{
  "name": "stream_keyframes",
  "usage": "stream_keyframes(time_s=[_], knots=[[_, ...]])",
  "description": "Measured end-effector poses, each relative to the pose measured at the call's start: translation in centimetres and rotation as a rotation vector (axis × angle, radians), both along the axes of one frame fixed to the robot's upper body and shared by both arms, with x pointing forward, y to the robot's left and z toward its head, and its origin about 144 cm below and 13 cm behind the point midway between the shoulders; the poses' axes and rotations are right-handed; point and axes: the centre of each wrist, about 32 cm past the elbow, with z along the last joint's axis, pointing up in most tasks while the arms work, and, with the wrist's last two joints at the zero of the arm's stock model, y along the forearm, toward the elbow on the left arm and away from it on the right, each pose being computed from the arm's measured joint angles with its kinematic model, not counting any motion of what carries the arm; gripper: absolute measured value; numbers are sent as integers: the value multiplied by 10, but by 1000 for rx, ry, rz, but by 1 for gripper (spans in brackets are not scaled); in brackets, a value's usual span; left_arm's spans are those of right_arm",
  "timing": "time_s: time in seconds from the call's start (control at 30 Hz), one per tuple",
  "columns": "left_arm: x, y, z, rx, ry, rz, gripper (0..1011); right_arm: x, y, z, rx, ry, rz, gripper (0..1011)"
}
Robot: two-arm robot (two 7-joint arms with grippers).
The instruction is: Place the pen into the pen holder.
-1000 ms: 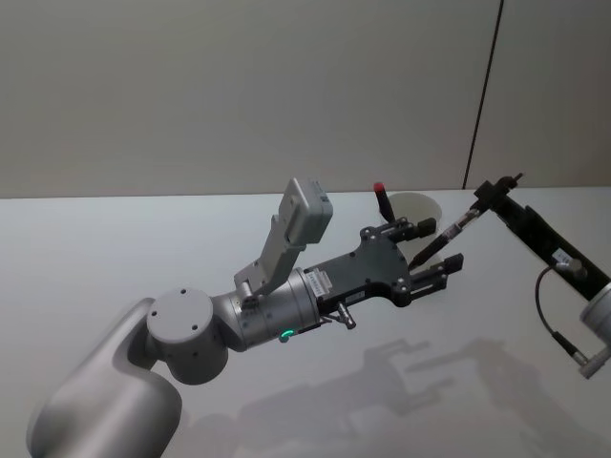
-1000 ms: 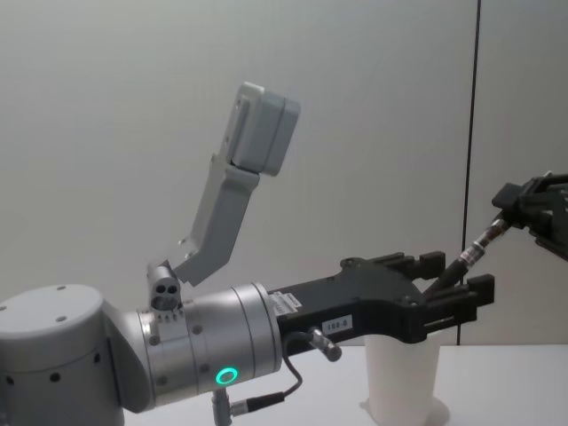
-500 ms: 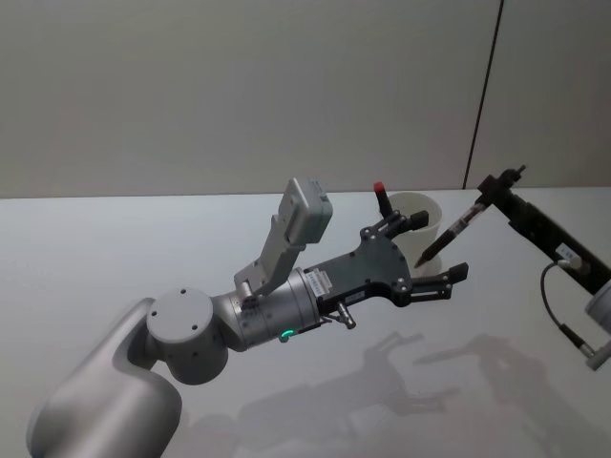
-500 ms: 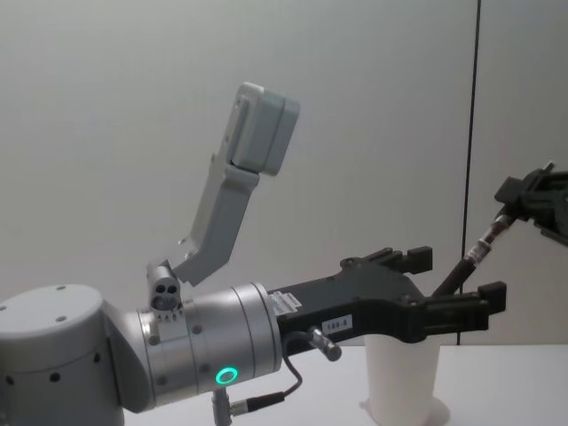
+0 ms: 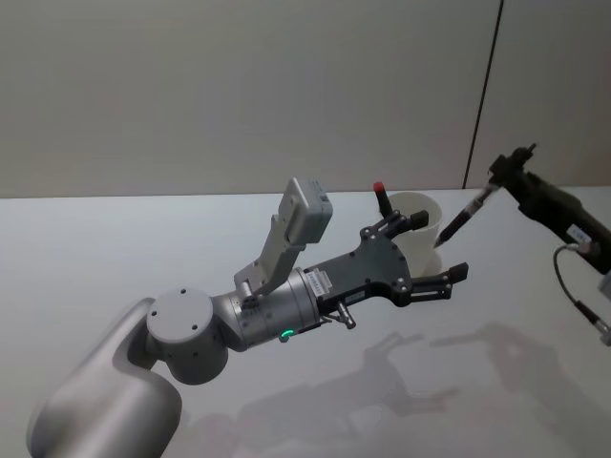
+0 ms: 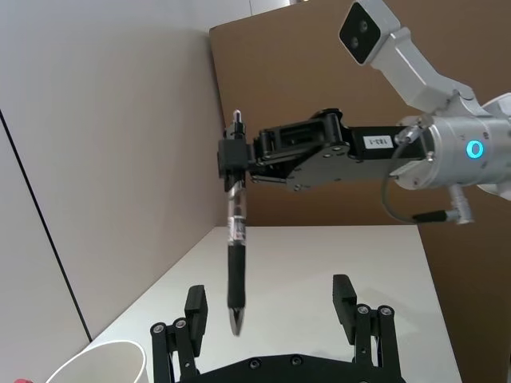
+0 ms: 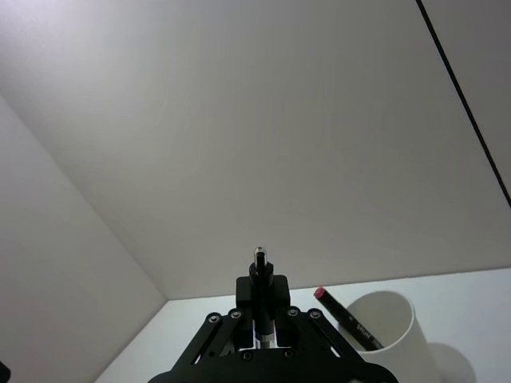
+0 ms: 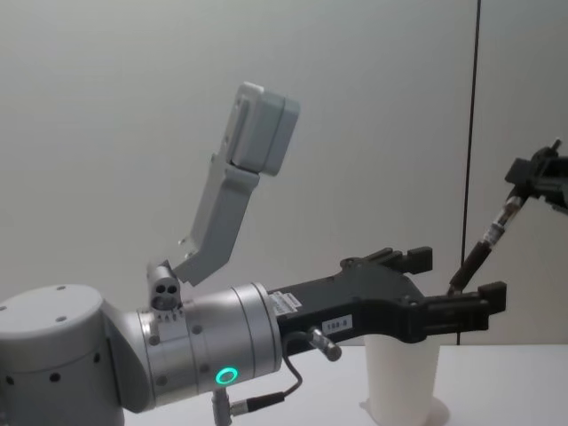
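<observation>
— Left gripper point(image 5: 431, 250)? Fingers point(image 5: 456, 273) spread wide, released, nothing between them. Raised above the table point(image 5: 115, 248), just in front of the pen holder point(image 5: 420, 224) in the head view. Same spread in the left wrist view, both fingers standing apart with the pen's lower tip hanging in the gap beyond them.

— And the right gripper point(image 5: 497, 177)? Clenched on the upper end of the pen point(image 5: 462, 218). Pen hanging down at a slant from those fingertips, lower tip clear of the left fingers, above and between them, touching neither. In the chest view, pen point(image 8: 484, 244) slanting down from the right gripper point(image 8: 522, 185), its tip just above the nearer left finger point(image 8: 484, 297).

— Pen holder? Upright on the table, behind and below the left fingers, off to one side of the pen's tip. Second pen with a red cap point(image 5: 382, 198) standing inside, leaning on the rim. Held pen still outside the cup.
</observation>
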Motion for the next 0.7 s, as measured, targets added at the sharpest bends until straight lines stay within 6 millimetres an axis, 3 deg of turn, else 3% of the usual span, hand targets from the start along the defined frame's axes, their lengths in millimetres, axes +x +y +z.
stream_keyframes(time_s=[0.7], knots=[[0, 0, 0, 0, 0, 0, 1000, 54, -11, 6, -162, -136, -1, 132]])
